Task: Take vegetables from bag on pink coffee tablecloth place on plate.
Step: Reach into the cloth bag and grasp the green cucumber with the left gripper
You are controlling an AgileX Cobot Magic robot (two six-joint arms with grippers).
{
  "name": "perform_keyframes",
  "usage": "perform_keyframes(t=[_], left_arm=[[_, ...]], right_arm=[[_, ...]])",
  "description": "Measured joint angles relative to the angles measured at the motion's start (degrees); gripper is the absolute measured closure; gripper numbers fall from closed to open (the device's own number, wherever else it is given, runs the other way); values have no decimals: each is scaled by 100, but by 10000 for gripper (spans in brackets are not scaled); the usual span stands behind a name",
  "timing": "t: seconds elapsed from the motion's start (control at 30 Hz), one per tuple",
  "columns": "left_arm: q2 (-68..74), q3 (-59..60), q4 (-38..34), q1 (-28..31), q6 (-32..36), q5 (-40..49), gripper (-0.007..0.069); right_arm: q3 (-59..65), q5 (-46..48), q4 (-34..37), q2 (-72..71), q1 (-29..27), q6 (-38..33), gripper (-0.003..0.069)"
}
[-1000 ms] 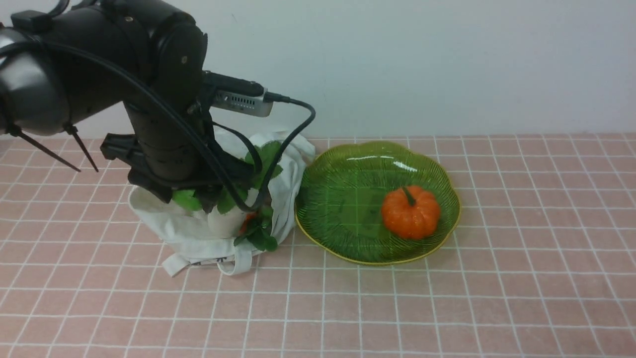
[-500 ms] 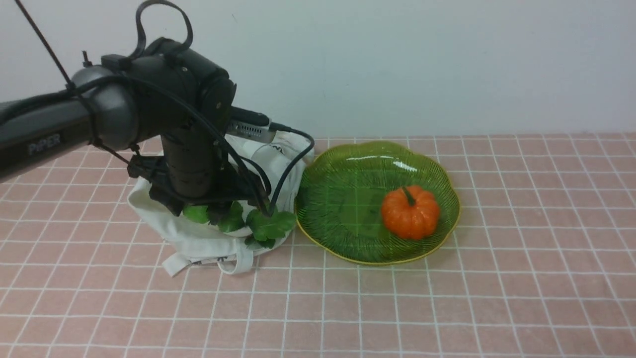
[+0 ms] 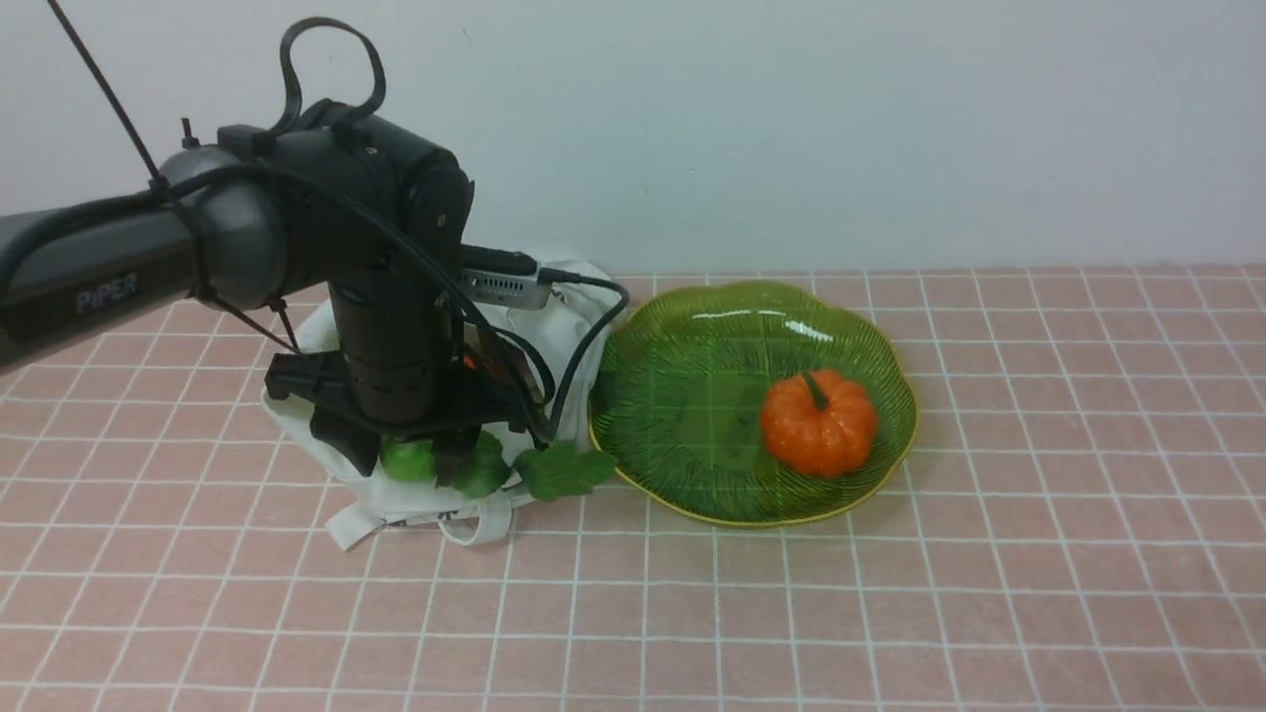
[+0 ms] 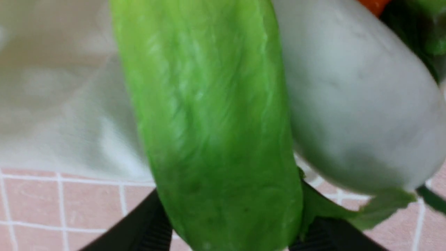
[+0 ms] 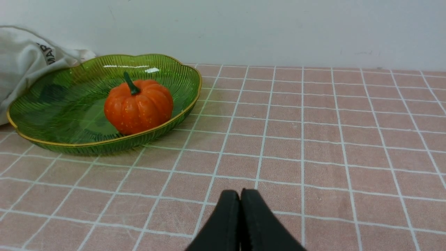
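Observation:
My left gripper (image 4: 230, 240) reaches down into the off-white bag (image 3: 396, 494) at the left of the plate (image 3: 682, 396). Its two black fingers (image 4: 153, 226) stand apart on either side of the bright green cucumber (image 4: 216, 122), close against its end. The white radish (image 4: 355, 104) lies right beside the cucumber, and a scrap of orange carrot (image 4: 373, 4) shows behind it. Green leaves (image 3: 564, 470) spill from the bag's mouth onto the pink tablecloth (image 3: 890, 613). My right gripper (image 5: 240, 209) hovers low over the cloth, shut and empty, to the right of the plate (image 5: 62, 104).
An orange pumpkin (image 3: 819, 422) sits in the right half of the plate. The bag's strap handles (image 3: 465, 524) lie on the cloth in front of it. A pale wall runs along the back edge of the table.
My left arm has come down and forward onto the bag. The leaves have slid out toward the plate. The jaws have spread a little wider. The pumpkin has not moved.

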Motion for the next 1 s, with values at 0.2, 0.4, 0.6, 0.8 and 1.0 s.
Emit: perform_keyframes(t=[0.2,0.4,0.6,0.8,1.0], left_arm=[[-108,0,-145,0,-11,285,109],[-400,0,66,0,-122,445,102],[-397,0,645,0,-1058,-21,102],[-266,0,757,0,-2187,-608,102],[-59,0,930,0,-2870,-641,102]], right_arm=[[0,0,0,0,0,0,673],[0,0,0,0,0,0,673],[0,0,0,0,0,0,673],[0,0,0,0,0,0,673],[0,0,0,0,0,0,673]])
